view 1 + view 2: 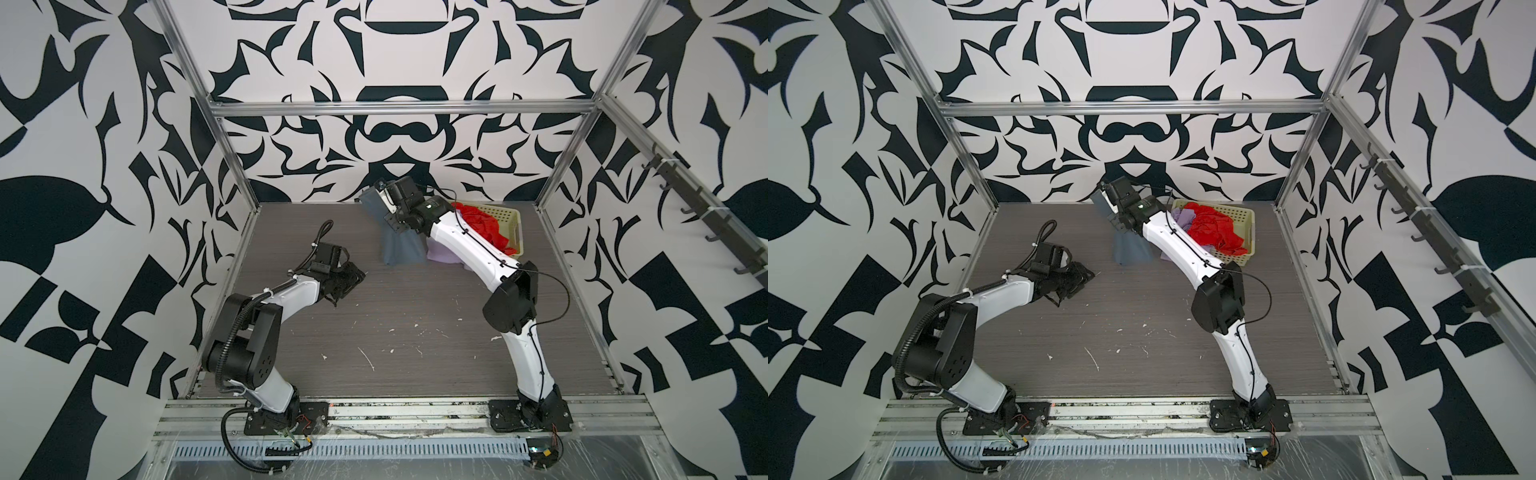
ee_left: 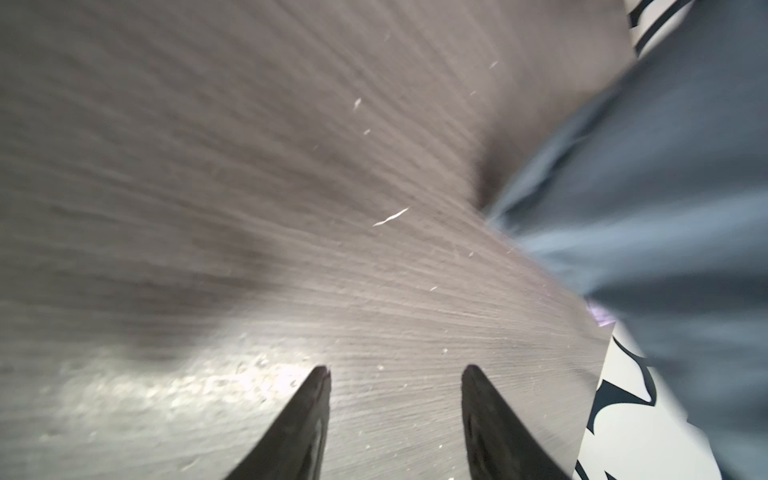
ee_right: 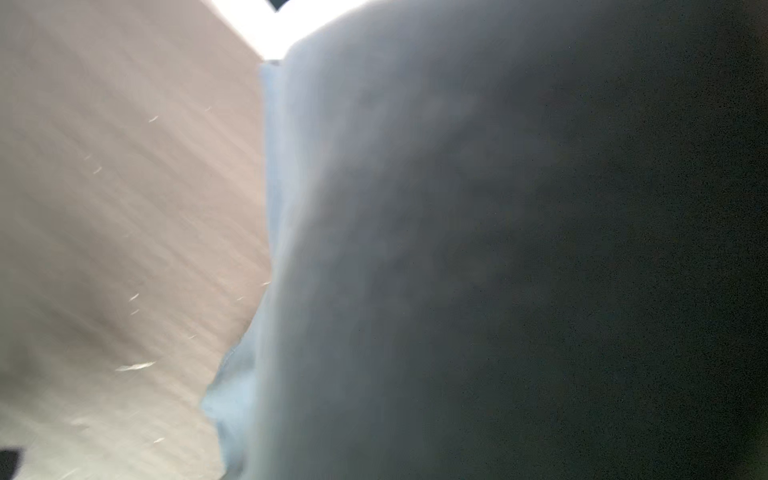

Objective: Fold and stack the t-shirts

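The slate blue-grey t-shirt (image 1: 397, 249) (image 1: 1129, 251) hangs at the back middle of the table, its lower edge on the surface. My right gripper (image 1: 386, 212) (image 1: 1115, 212) is shut on its upper part, fingertips hidden in the cloth. That shirt (image 3: 457, 249) fills most of the right wrist view. The red t-shirt (image 1: 478, 222) (image 1: 1212, 230) lies bunched in the cream basket (image 1: 509, 216) (image 1: 1241, 216). The lilac t-shirt (image 1: 442, 253) (image 1: 1181, 216) spills from the basket under the right forearm. My left gripper (image 1: 353, 276) (image 1: 1084, 276) (image 2: 397, 370) hovers open and holds nothing, left of the hanging blue-grey shirt (image 2: 644, 208).
The dark wood-grain table (image 1: 415, 324) carries small white flecks. Aluminium frame posts (image 1: 232, 158) and patterned walls enclose it on three sides. The basket stands in the back right corner.
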Action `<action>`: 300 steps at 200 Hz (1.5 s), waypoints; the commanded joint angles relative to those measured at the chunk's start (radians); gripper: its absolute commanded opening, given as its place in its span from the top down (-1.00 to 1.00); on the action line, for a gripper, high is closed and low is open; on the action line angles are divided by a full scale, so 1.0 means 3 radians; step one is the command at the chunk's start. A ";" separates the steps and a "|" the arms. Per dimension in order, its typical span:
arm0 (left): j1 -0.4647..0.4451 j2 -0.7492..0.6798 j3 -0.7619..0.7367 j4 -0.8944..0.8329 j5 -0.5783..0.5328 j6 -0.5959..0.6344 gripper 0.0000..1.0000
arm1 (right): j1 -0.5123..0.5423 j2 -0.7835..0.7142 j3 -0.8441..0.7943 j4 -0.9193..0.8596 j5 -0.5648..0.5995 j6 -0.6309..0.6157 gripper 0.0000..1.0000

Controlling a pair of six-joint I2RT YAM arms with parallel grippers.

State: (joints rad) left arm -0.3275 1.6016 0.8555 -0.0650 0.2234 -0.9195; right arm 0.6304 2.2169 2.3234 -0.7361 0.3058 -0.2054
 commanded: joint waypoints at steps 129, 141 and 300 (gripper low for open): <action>-0.0050 -0.0046 -0.0056 0.0125 -0.0024 -0.0109 -0.08 | -0.2239 -0.1207 -0.2724 0.1600 -0.1137 0.2068 1.00; -0.0083 -0.0004 -0.0015 0.0125 -0.0019 -0.0110 -0.08 | -0.2263 -0.1143 -0.2807 0.1644 -0.1200 0.2153 1.00; -0.0165 0.0067 0.0037 0.0178 -0.0046 -0.0152 -0.08 | -0.2301 -0.1287 -0.3711 0.2582 -0.1434 0.3865 1.00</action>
State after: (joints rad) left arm -0.3763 1.5990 0.8337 -0.0322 0.2127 -0.9539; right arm -0.0669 1.9099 1.2884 -0.0589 -0.1234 0.7967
